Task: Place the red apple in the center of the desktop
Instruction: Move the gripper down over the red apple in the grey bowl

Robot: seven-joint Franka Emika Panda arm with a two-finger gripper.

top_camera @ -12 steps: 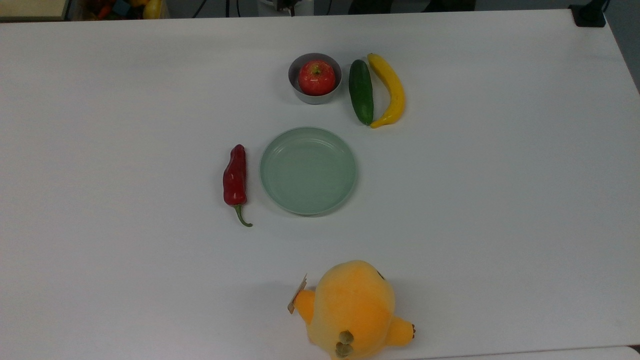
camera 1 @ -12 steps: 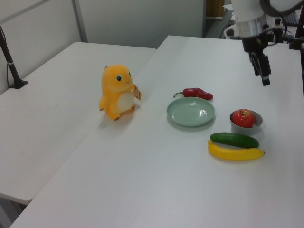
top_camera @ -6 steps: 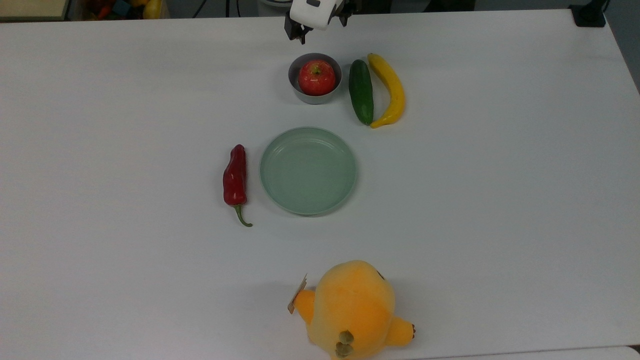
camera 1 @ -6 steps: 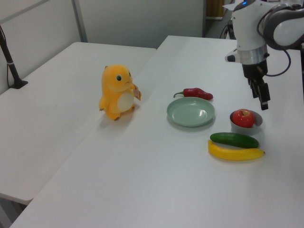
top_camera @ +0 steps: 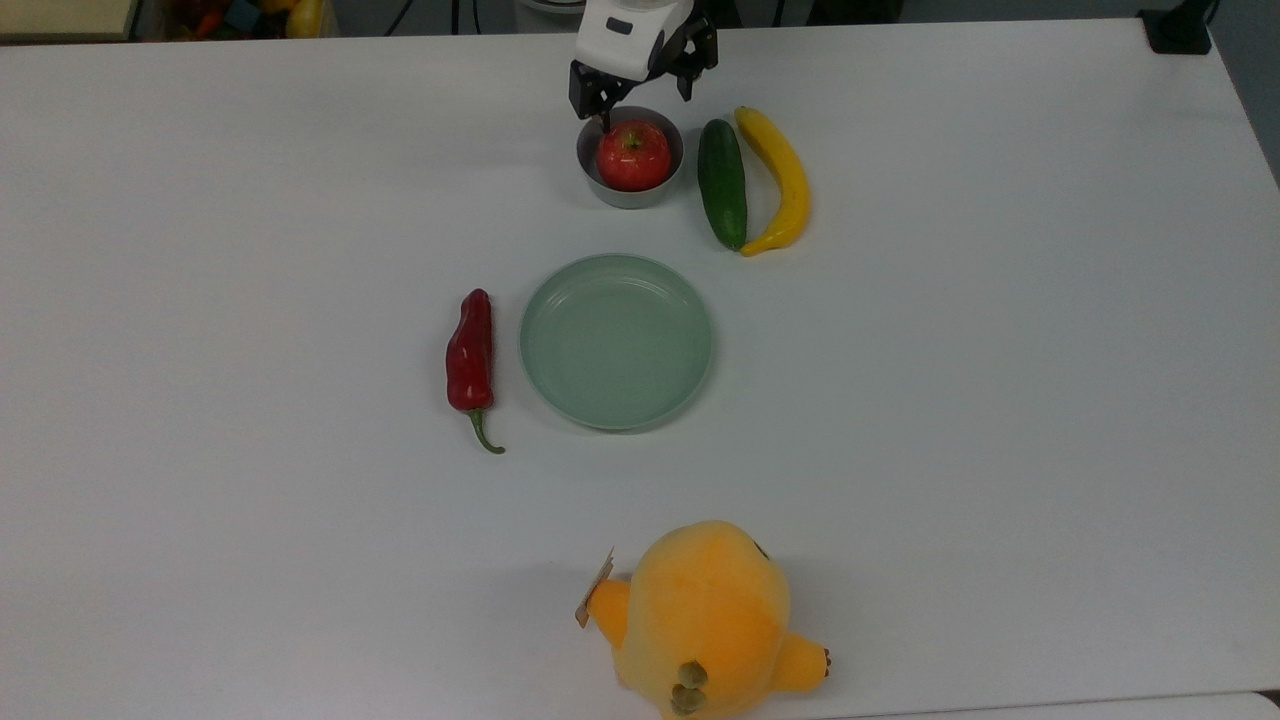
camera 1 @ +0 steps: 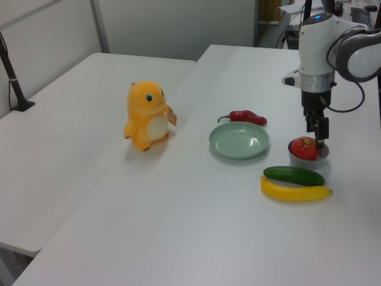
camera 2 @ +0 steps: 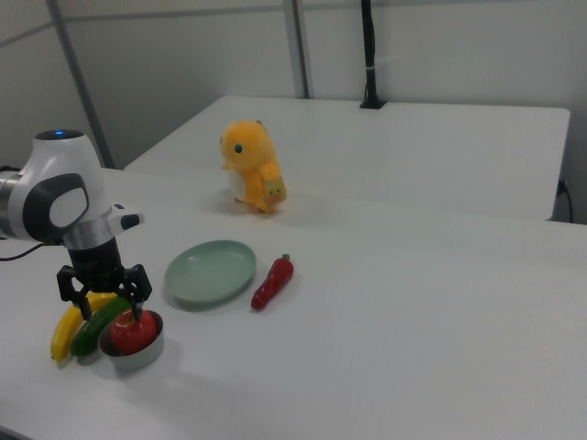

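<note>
The red apple (top_camera: 633,155) sits in a small grey bowl (top_camera: 630,190) near the top centre of the top view, at the lower left of the right view (camera 2: 131,332) and at the right of the left view (camera 1: 305,148). I see the gripper (top_camera: 640,100) directly over it — its fingers spread wide, one fingertip (camera 2: 138,314) down at the apple's upper edge in the right view, nothing pinched between them.

On the white desktop (top_camera: 1000,400), a green cucumber (top_camera: 722,183) lies just beside the bowl toward the top view's right, with a yellow banana (top_camera: 780,180) along its far side, the two touching at their lower tips. A pale green plate (top_camera: 616,341) occupies the middle of the top view, well apart from the bowl, and a red chili pepper (top_camera: 471,352) lies near it on the top view's left. An orange plush toy (top_camera: 705,620) stands at the bottom centre — upright in the left view (camera 1: 147,115).
</note>
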